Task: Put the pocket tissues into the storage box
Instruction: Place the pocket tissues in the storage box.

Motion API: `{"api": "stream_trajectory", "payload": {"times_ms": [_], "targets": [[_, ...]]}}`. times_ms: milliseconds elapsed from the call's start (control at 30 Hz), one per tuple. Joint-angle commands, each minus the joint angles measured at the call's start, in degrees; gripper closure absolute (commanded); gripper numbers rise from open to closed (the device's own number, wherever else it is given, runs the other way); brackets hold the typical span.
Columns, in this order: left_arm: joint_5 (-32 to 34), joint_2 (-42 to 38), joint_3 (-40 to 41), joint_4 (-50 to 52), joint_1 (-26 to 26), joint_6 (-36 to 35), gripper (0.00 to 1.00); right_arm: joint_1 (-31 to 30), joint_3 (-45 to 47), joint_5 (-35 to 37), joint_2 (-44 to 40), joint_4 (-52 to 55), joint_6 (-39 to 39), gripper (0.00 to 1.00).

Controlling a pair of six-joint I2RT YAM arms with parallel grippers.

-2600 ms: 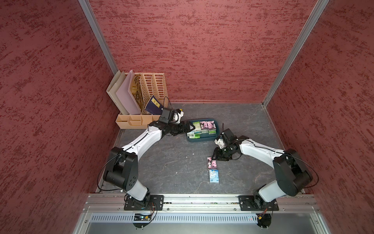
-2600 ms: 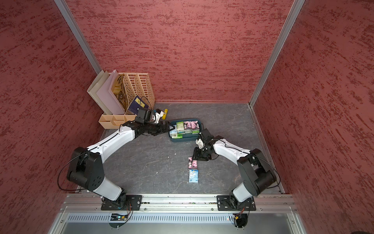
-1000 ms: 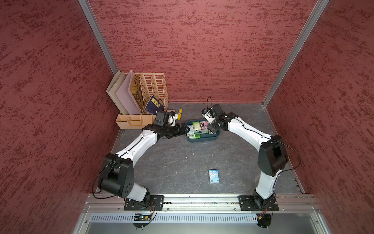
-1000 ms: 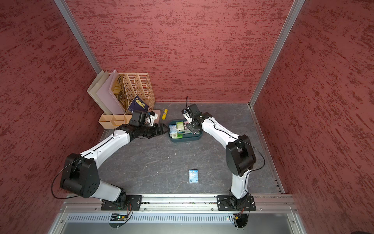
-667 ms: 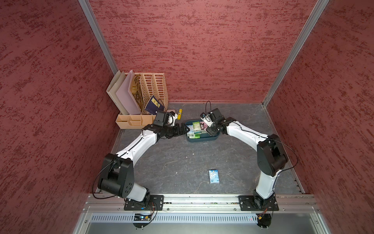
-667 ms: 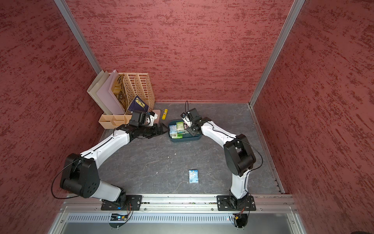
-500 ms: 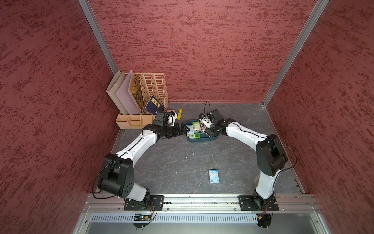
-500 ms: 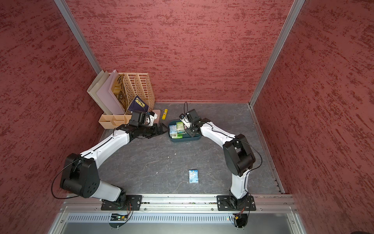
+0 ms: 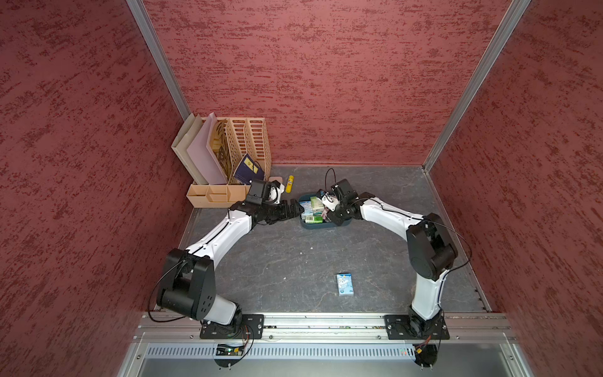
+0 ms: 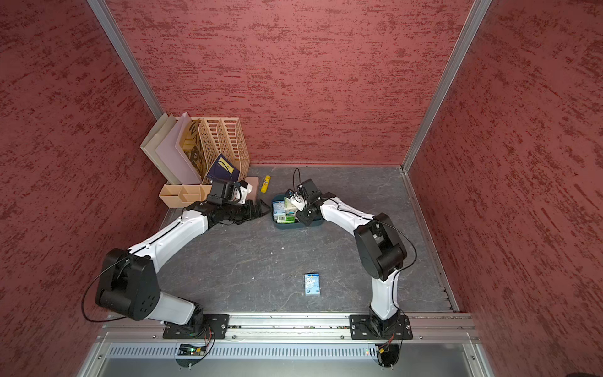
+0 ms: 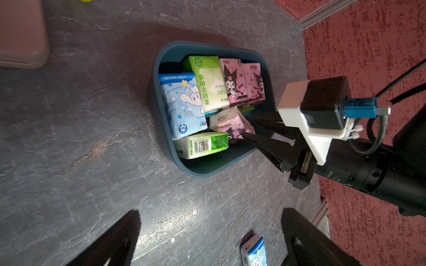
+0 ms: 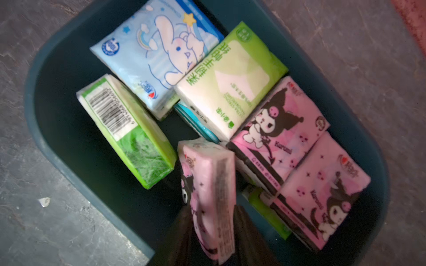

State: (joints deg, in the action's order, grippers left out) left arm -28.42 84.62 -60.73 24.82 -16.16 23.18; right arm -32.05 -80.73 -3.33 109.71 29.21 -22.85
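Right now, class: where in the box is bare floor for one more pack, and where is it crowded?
Bare floor: the strip between the box wall and the barcode pack. Crowded: the rest, where packs overlap and the right gripper straddles a pink pack on edge. Outside, the table between box and lone blue pack is bare.

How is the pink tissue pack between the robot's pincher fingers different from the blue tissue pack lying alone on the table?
The pink cartoon-print tissue pack stands on edge between the jaws of the right gripper. The pale blue cartoon-print tissue pack lies flat with nothing touching it. The pink one is inside the dark teal plastic storage box among other packs. The blue one is out on the grey table. Both are small soft rectangles.
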Motion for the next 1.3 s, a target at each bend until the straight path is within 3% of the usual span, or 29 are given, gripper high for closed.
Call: {"api": "stream_trajectory", "payload": {"times_ms": [0, 433, 600, 733, 967, 1267], "targets": [[0.08, -1.47, 0.19, 0.05, 0.52, -0.94, 0.00, -0.04, -1.64, -2.31, -2.72, 0.97, 4.08, 0.61], [-1.51, 3.35, -4.75, 2.44, -0.03, -1.96, 0.00, 8.23, -1.01, -11.42, -6.74, 8.31, 28.04, 0.62], [-0.85, 8.87, -11.43, 10.06, -4.87, -7.56, 0.00, 10.08, 3.12, -10.34, -13.92, 9.65, 32.17, 0.50], [-1.95, 9.59, -10.56, 10.73, -9.21, -7.24, 0.00, 11.17, 5.86, -12.93, -18.42, 15.78, 34.26, 0.49], [-2.99, 7.68, -4.70, 5.80, -13.25, -3.63, 0.00, 7.49, 25.29, -18.99, -29.26, 14.62, 41.24, 0.49], [-5.67, 6.17, 3.06, 4.74, -17.20, -1.33, 0.00, 0.01, 36.61, -21.09, -33.77, 8.95, 50.52, 0.52]]}}
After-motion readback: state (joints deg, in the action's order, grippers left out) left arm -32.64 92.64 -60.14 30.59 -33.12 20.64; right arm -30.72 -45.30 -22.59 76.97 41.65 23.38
